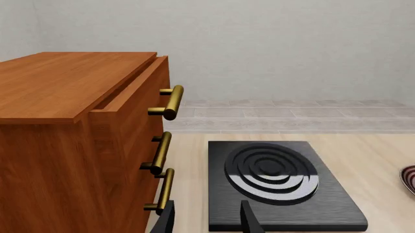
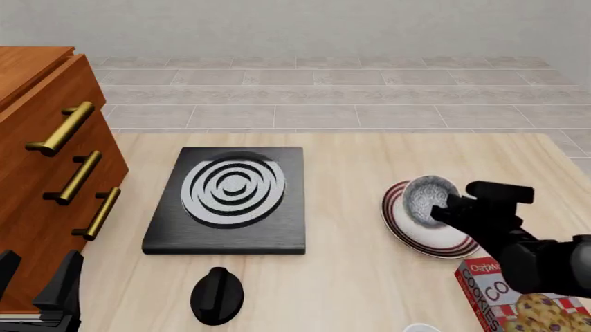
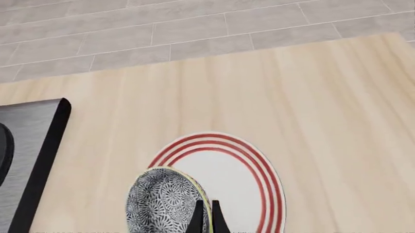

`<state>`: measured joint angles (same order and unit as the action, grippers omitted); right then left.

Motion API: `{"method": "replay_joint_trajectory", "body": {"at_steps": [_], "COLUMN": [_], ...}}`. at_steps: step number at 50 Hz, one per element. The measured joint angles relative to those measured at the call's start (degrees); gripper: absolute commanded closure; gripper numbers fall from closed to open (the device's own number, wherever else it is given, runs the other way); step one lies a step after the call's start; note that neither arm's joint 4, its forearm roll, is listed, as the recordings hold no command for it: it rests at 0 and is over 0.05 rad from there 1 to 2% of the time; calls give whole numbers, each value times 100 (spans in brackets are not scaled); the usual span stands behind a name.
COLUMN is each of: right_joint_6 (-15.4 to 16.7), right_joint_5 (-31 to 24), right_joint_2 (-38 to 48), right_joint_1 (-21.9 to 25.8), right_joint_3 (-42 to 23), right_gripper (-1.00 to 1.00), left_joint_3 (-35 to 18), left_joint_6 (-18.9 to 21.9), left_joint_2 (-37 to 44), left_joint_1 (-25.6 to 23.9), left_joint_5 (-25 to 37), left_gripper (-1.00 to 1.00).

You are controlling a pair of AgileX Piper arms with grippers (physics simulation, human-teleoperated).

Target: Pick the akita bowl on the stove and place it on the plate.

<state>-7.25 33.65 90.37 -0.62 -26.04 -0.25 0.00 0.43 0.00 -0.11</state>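
The akita bowl (image 2: 425, 196), grey-white speckled inside, hangs tilted over the far left part of the red-striped plate (image 2: 423, 236). My right gripper (image 2: 445, 209) is shut on the bowl's rim. In the right wrist view the two thin fingers (image 3: 197, 217) pinch the rim of the bowl (image 3: 161, 204) over the plate (image 3: 241, 180). I cannot tell whether the bowl touches the plate. The stove (image 2: 231, 199) lies bare at centre left. My left gripper (image 1: 207, 224) is open near the stove (image 1: 279, 179), low at the front left (image 2: 37, 290).
A brown drawer cabinet (image 2: 41, 159) with brass handles stands at the left. A black round knob (image 2: 217, 295) lies in front of the stove. A cookie box (image 2: 517, 297) stands at the front right, under my right arm.
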Motion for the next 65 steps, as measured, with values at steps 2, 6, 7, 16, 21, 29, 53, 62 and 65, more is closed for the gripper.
{"method": "replay_joint_trajectory", "body": {"at_steps": [2,6,7,16,21,29,53,62,65], "right_joint_6": [36,110,127,244,288,352,515,473,469], "right_joint_5": [16,35,39,46,33,17,87,120,138], "right_joint_2": [64,181,211,403,501,657,924,920,891], "right_joint_1": [-14,-43,-50,-124,-148,-175,-259,-286,-314], "right_joint_3": [-13,-45,-53,-113,-159,-232,-289,-276,-260], "right_gripper": [100,100,100,100,100,100,-100,-100,-100], "left_joint_3": [0,0,0,0,0,0,0,0,0], "left_joint_6": [0,0,0,0,0,0,0,0,0], "left_joint_2": [0,0,0,0,0,0,0,0,0], "left_joint_1": [0,0,0,0,0,0,0,0,0], "left_joint_5": [0,0,0,0,0,0,0,0,0], "left_gripper": [-100,-100,-100,-100,-100,-100,-100,-100,-100]}}
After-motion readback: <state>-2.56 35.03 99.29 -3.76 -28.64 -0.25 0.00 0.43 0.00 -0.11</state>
